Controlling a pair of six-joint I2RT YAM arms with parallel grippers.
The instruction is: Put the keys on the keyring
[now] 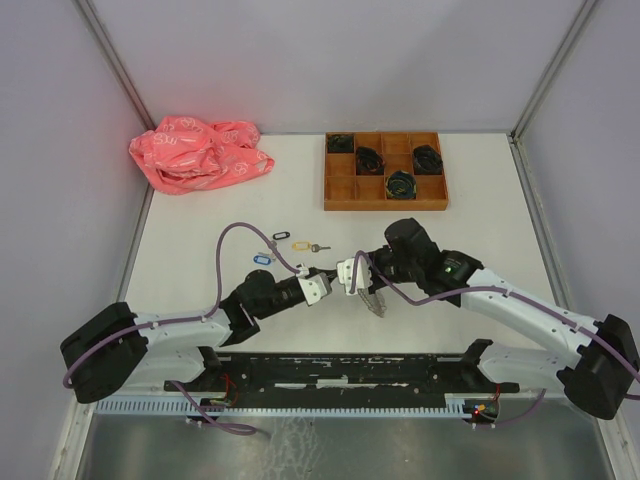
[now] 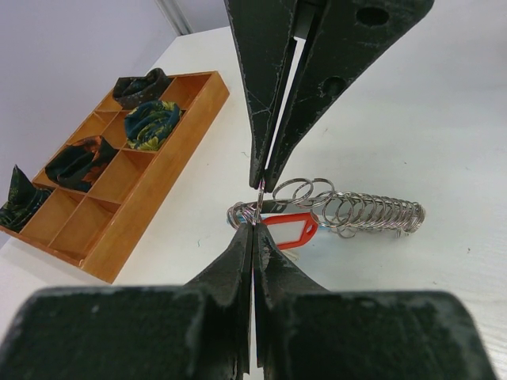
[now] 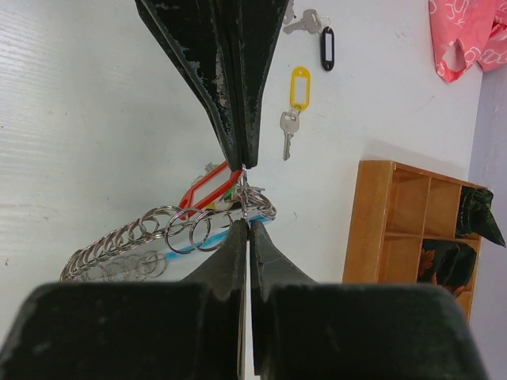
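**Top view:** my left tool (image 1: 322, 287) and right tool (image 1: 352, 275) meet above the surface (image 1: 200, 230). The keyring (image 1: 373, 300) hangs between them, and the loose keys (image 1: 303, 245) lie just beyond.

**Left wrist:** the tool is closed, pinching the keyring's wire beside a red-tagged key (image 2: 289, 231).

**Right wrist:** this tool is likewise clamped on the keyring.

Threading seems to be in hand. The next move calls for working the red-tagged key fully on without letting either grip slip.

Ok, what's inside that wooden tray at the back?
Four dark coiled bundles sit in separate compartments of the wooden tray; the other compartments show bare wood. Whatever lies beneath the bundles is covered.
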